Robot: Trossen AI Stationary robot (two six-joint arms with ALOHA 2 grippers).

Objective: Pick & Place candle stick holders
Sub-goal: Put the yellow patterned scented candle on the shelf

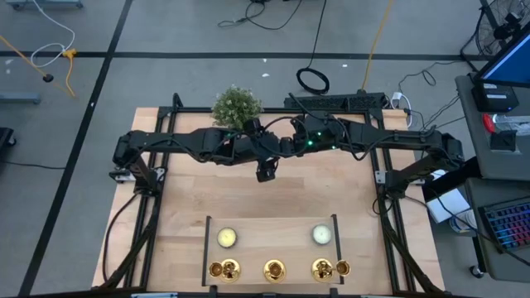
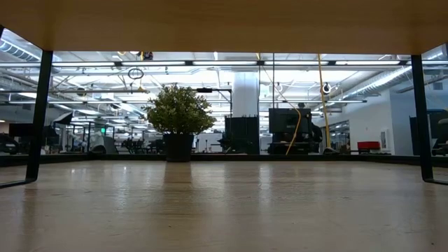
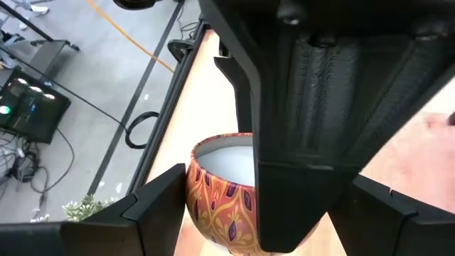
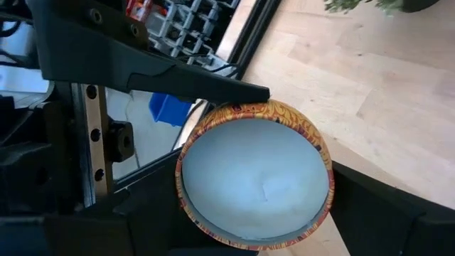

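Observation:
Three gold candle stick holders stand upright on their round bases in a row at the table's near edge, inside a black frame. No gripper is near them. Both arms meet high over the table's middle. A candle in an orange patterned cup hangs there, and my right gripper and my left gripper are both shut on it. In the high view the left gripper and the right gripper hide the cup. My left gripper has one finger lying against the cup's rim. In its own view a finger stands at the cup's side wall; the right gripper hides the other side. The cup hangs clear of the table. My right gripper pinches the cup between its two fingers, one finger on each outer side of it just below the rim. The cup's open top with the white wax faces the wrist camera. The cup is lifted clear of the table.
Two candles stand inside the black frame, behind the gold row. A bushy potted plant stands at the table's far edge, left of centre. Bare wood lies between the arms and the frame.

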